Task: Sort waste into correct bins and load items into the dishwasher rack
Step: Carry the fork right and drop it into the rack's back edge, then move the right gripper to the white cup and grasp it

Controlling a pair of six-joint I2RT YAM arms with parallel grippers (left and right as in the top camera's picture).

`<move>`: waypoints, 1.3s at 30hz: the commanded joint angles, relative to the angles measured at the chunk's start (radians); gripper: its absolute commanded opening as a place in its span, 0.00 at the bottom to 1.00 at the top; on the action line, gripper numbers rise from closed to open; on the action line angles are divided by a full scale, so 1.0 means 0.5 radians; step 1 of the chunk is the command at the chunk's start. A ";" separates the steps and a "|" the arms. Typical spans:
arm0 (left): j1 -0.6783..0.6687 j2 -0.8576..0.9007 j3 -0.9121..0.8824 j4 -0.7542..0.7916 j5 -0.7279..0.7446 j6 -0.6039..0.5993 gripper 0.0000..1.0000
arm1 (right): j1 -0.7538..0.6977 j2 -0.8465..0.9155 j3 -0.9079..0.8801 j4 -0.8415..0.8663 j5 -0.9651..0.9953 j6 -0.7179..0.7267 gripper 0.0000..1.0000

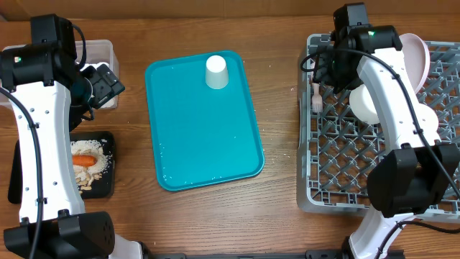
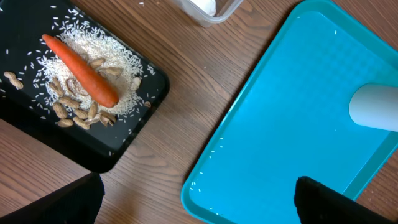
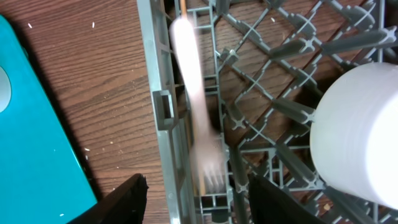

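Observation:
My right gripper (image 1: 321, 68) hangs over the left edge of the grey dishwasher rack (image 1: 316, 180), jaws open. A white plastic fork (image 3: 196, 112) lies blurred between the jaws, just inside the rack wall (image 3: 163, 106), touching neither finger. A white bowl (image 3: 357, 130) and the pinkish plate (image 1: 417, 54) stand in the rack. My left gripper (image 2: 199, 199) is wide open and empty above the table, between the black tray (image 2: 25, 124) and the teal tray (image 2: 280, 124). The carrot (image 2: 81, 70) lies on rice and peanuts in the black tray. A white cup (image 1: 216, 72) stands upside down on the teal tray.
A clear plastic tub (image 1: 104, 49) sits at the back left, partly under my left arm. The teal tray (image 1: 205, 122) lies mid-table, with a few rice grains on it. Bare wood separates the teal tray from the rack.

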 commanded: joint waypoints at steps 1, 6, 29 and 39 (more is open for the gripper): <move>0.010 -0.005 0.018 0.002 0.009 -0.038 1.00 | -0.006 -0.028 -0.005 0.011 -0.019 0.003 0.57; 0.010 -0.005 0.018 0.003 0.008 -0.038 1.00 | 0.021 -0.030 -0.001 0.005 -0.112 0.002 0.57; 0.010 -0.005 0.018 0.003 0.008 -0.038 1.00 | 0.913 0.234 -0.002 1.358 -0.018 0.168 1.00; 0.010 -0.005 0.018 0.003 0.009 -0.038 1.00 | 0.901 0.559 -0.002 1.707 0.008 0.145 1.00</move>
